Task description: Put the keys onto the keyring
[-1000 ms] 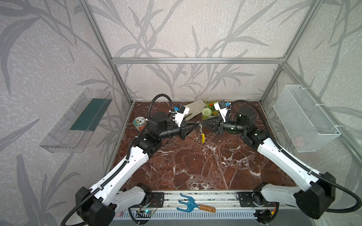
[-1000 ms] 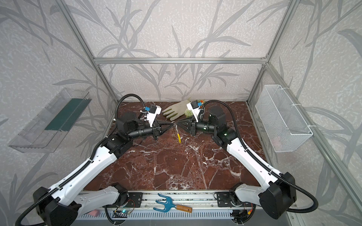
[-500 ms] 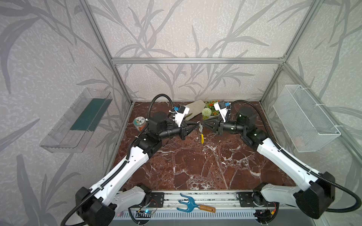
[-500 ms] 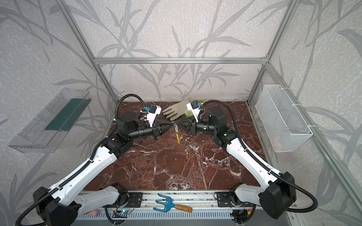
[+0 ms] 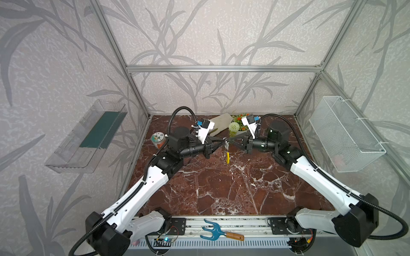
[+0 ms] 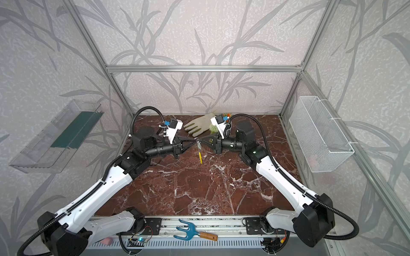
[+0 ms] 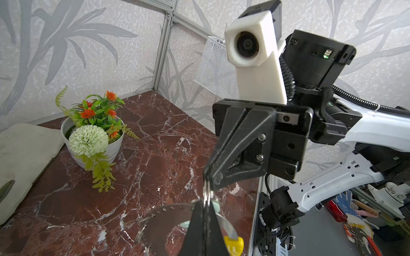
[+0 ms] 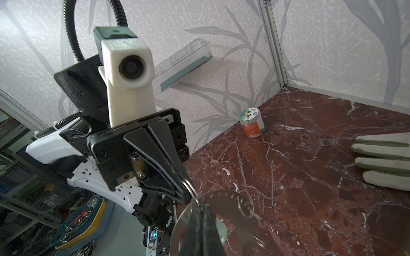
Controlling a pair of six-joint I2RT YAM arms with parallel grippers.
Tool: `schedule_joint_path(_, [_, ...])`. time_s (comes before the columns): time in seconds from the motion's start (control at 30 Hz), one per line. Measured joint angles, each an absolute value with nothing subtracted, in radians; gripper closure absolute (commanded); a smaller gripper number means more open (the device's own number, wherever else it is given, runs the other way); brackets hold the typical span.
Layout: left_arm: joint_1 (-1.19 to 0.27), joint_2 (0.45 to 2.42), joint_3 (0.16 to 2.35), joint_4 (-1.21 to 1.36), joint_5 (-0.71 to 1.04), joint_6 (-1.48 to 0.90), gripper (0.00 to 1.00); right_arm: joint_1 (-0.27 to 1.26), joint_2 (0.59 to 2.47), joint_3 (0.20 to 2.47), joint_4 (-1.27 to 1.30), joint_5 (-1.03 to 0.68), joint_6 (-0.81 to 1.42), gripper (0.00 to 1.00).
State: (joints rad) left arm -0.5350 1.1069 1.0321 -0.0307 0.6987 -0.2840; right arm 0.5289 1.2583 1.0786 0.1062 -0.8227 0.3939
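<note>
Red marble tabletop (image 5: 221, 195), with one blue rake (image 5: 213, 231) on the front rail (image 5: 248, 223).
Above mid-table, the left gripper (image 5: 223, 140) is clamped on the one keyring (image 5: 227, 156), yellow sleeve hanging down. The right gripper (image 5: 229, 140), tip to tip with it, pinches the keys (image 7: 207, 190) by their small rings. Behind: one jar (image 5: 158, 139), one glove (image 6: 199, 127), one flower pot (image 5: 239, 132).

Jar (image 5: 158, 140) far left; glove (image 7: 24, 155) left of pot (image 7: 117, 146), apparently touching.

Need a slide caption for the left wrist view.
Right pincer, shut on small split rings, meets left pincer, shut on the keyring, tip to tip.
</note>
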Motion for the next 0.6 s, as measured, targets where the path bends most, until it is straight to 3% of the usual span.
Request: schedule_joint_path(0.6, [-0.535, 1.107, 1.032, -0.029, 0.682, -0.31, 1.0, 0.536, 1.311, 1.112, 0.054, -0.866, 0.374, 1.0])
